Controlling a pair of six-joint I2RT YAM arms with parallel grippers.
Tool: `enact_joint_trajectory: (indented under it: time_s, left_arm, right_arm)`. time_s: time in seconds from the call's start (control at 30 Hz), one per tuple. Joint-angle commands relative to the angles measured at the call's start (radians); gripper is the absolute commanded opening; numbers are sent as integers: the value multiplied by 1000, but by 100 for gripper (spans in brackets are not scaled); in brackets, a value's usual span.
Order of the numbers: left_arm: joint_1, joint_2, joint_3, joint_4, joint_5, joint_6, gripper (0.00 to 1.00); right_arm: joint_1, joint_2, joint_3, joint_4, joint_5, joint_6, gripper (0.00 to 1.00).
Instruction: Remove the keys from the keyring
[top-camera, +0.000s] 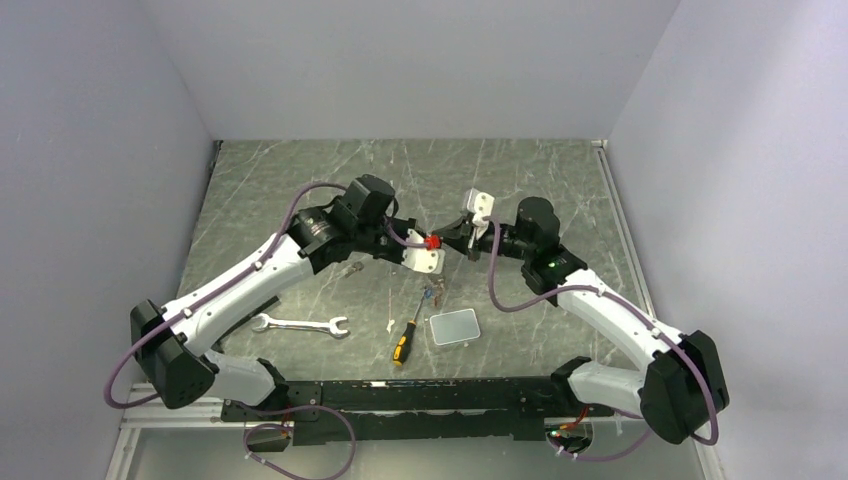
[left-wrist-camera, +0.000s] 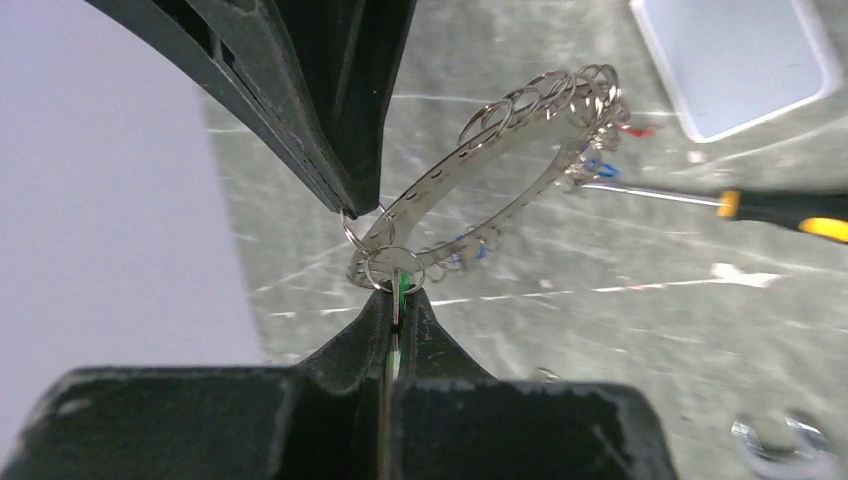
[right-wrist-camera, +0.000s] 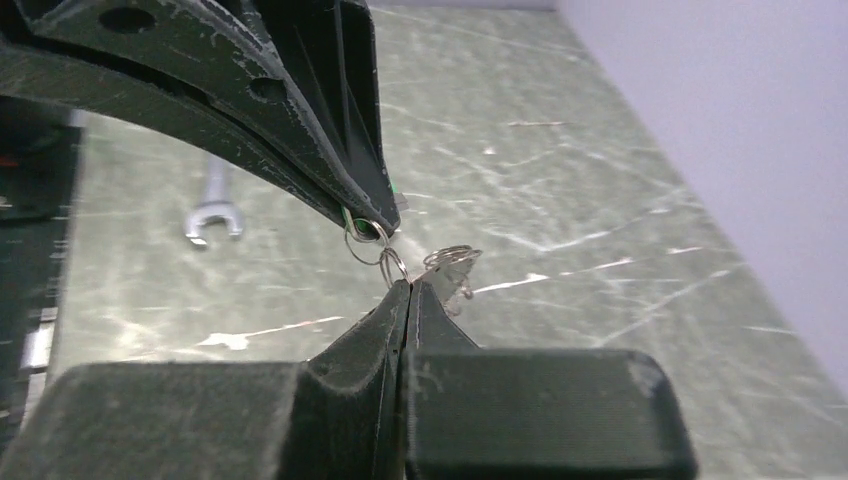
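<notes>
Your left gripper (left-wrist-camera: 398, 298) is clamped shut at the bottom centre of its wrist view. A thin green-tagged key (left-wrist-camera: 401, 283) is pinched edge-on between the fingers. That key hangs from a small wire loop at the near end of the keyring (left-wrist-camera: 470, 160). The keyring is up off the table (top-camera: 300, 190), stretching away toward the upper right of the frame.

Your right gripper (right-wrist-camera: 405, 290) is closed too. Its tips nip another small wire loop on the same end of the keyring, so the two claws meet almost tip to tip in the middle of the overhead view.

The other keys (left-wrist-camera: 590, 165) (you can make out blue and red tags) dangle from the far end of the ring.

On the table toward the bottom of the overhead view, the wrench (top-camera: 300, 324) lies left, the screwdriver (top-camera: 405, 340) centre, and the grey box (top-camera: 454, 327) just right of it.
</notes>
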Motion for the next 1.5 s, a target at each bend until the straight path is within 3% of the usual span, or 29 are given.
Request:
enact_joint_trajectory:
  time_s: [0.0,0.17,0.27,0.47,0.73,1.03,1.47]
  left_arm:
    - [-3,-70,-115,275,-123,201,0]
    - [-3,-104,-283,556,-159,327,0]
    - [-3,-99,-345,681,-167,373,0]
    - [-3,-85,-394,786,-149,382,0]
    - [-6,-175,-619,934,-31,469,0]
    - [-31,-204,-674,988,-39,474,0]
    - [-84,-232,-676,984,-47,491,0]
  right_arm:
    - [-11,5,-48,259,190,-179,0]
    - [19,4,-180,532,314,-316,0]
    - [76,9,-298,721,393,-521,0]
    - [177,-12,-499,964,481,-747,0]
    - [235,61,-666,1207,501,-959,0]
    - [261,159,-721,1375,492,-1021,0]
    - [273,145,-718,1363,500,-956,0]
